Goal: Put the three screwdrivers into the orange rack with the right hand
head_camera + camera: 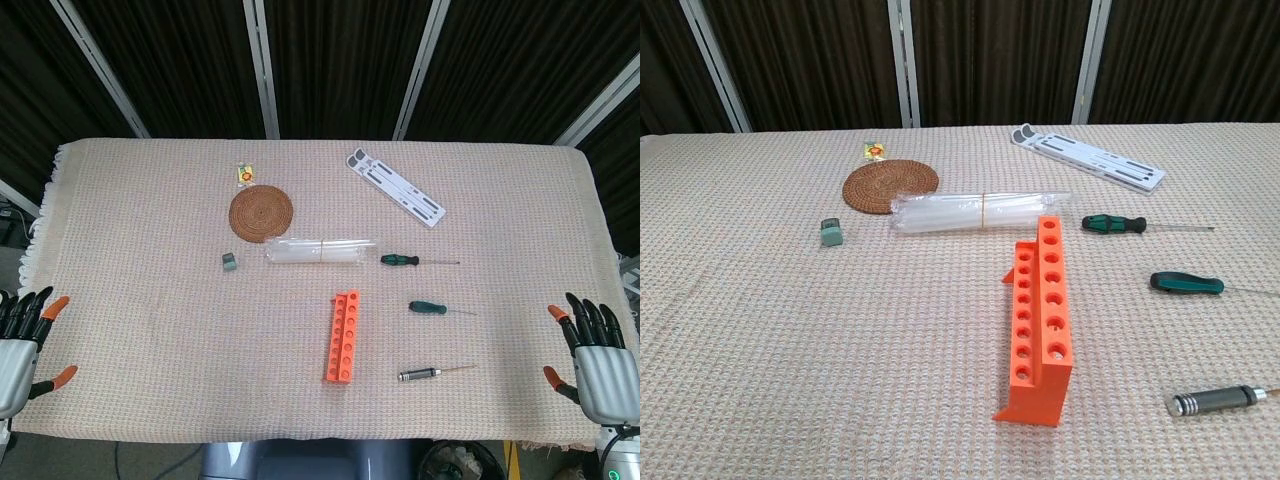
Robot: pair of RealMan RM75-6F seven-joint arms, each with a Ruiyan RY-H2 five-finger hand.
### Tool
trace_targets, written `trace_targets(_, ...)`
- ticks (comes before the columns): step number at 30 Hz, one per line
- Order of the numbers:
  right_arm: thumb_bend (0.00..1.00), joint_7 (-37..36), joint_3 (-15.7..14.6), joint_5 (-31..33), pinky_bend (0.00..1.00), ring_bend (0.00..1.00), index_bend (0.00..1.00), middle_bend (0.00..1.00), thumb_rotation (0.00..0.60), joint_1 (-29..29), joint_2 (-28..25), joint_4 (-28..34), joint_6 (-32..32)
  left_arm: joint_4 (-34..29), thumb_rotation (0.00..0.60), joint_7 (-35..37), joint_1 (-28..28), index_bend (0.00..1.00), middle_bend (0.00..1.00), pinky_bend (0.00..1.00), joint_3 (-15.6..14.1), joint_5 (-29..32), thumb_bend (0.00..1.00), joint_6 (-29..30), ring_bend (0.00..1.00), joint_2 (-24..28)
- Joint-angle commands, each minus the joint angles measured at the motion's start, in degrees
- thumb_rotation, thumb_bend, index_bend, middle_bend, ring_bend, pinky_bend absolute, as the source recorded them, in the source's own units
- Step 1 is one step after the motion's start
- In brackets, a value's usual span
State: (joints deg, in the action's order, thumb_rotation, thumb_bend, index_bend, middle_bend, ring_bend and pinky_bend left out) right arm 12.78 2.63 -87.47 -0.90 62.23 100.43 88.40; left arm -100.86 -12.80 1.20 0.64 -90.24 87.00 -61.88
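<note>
- Three screwdrivers lay on the woven tablecloth (pixel 150 330), all to the right of the orange rack (pixel 342 336) and well apart from each other: a green-and-black-handled one (pixel 400 260) farthest from the robot, a dark green-handled one (pixel 428 308) in the middle, and a grey metal-handled one (pixel 420 375) nearest the robot. Each lay flat with its shaft pointing right.
- One orange rack stood near the table's middle, its long side running away from the robot. It had two rows of round holes, and every hole visible in the chest view was empty; no screwdriver was in it.
- One bundle of clear tubes (pixel 318 250), bound at its middle, lay crosswise just beyond the rack.
- One round woven coaster (pixel 261 214) lay beyond the bundle's left end, with one small yellow packet (pixel 242 175) just past it.
- One small grey-green block (pixel 230 261) sat left of the bundle.
- One flat white slotted stand (pixel 395 187) lay at an angle toward the far right.
- Two hands hovered above the table's near corners: the left hand (pixel 20 345) and the right hand (pixel 595 360), both released with fingers spread, holding nothing and well apart from the screwdrivers.
</note>
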Motion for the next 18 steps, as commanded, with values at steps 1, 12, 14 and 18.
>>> trace_targets(1, 0.13, 0.79, 0.4, 0.91, 0.0, 0.0, 0.22, 0.05, 0.6, -0.49, 0.23, 0.41, -0.87, -0.44, 0.6, -0.87, 0.84, 0.12, 0.0, 0.0, 0.58, 1.12, 0.06, -1.13, 0.0, -0.3)
trace_targets(12, 0.13, -0.2, 0.72, 0.78, 0.0, 0.0, 0.22, 0.08, 0.6, -0.67, 1.09, -0.4, -0.59, -0.9, 0.6, 0.12, 1.79, 0.14, 0.0, 0.0, 0.03, 1.98, 0.07, -3.21, 0.0, 0.05)
trace_targets(14, 0.13, -0.55, 0.8, 0.51, 0.0, 0.0, 0.22, 0.08, 0.6, -0.62, 1.29, -0.71, -0.23, -0.84, 0.6, 0.26, 1.8, 0.14, 0.0, 0.0, -0.03, 2.45, 0.07, -3.46, 0.0, 0.21)
trace_targets(18, 0.14, -0.62, 0.91, -0.1, 0.0, 0.0, 0.22, 0.09, 0.6, -0.53, 1.71, -1.37, 0.51, -0.83, 0.6, 0.62, 1.81, 0.15, 0.0, 0.0, 0.08, 2.71, 0.08, -3.2, 0.0, 0.39)
